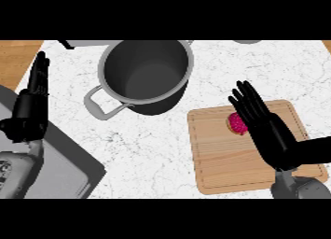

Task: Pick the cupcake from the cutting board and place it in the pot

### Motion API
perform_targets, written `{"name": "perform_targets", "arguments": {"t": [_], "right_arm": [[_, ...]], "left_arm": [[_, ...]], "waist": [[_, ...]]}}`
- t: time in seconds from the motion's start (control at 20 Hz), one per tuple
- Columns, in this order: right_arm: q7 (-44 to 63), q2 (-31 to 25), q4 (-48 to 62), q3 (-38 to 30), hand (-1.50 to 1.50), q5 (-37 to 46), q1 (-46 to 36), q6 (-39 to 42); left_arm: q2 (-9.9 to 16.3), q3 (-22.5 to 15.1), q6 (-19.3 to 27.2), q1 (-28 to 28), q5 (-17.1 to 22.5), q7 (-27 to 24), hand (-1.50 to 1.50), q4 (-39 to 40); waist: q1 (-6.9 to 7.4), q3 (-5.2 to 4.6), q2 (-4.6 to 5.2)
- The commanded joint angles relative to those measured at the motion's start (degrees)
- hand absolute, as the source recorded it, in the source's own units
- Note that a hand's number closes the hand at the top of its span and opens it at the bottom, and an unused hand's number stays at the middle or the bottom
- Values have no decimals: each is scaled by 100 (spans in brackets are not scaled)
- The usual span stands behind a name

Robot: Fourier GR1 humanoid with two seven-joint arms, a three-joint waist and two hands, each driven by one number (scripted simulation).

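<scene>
A cupcake (236, 123) with pink frosting lies on the wooden cutting board (223, 158) at the right, partly hidden behind my right hand (267, 128). That hand is open, its straight fingers reaching over the cupcake's right side. A grey metal pot (146, 74) with side handles stands empty at the upper middle of the white marble counter. My left hand (31, 98) rests open at the left edge, fingers up.
A grey tray or appliance surface (58, 158) fills the lower left corner. Wood flooring shows past the counter's upper left edge. A pot handle (104, 105) juts toward the lower left. Bare marble lies between the pot and the board.
</scene>
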Motion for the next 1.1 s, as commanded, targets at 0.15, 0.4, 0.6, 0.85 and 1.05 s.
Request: {"name": "perform_targets", "arguments": {"t": [0.15,0.4,0.6,0.85,1.05], "right_arm": [[-247,-803,530,-1115,-150,1180,113,-1222],[739,-1628,1690,-1341,-150,2389,943,-2208],[1208,-1799,1945,-1071,-150,3366,970,-2939],[2489,-2073,1885,-438,-150,4277,688,-2921],[3654,-2184,1490,-204,-150,4598,268,-2627]], "left_arm": [[-277,-376,-803,287,665,746,0,-44],[-331,-372,-1270,136,1186,1295,0,-94],[-381,-478,-1783,266,1791,1672,0,-210],[-440,-543,-2098,191,2052,2156,0,-312],[-588,-591,-2094,129,2052,2368,0,-270]], "waist": [[-212,-487,161],[-493,-594,532],[-44,-554,341],[240,-550,229],[162,-550,157]]}}
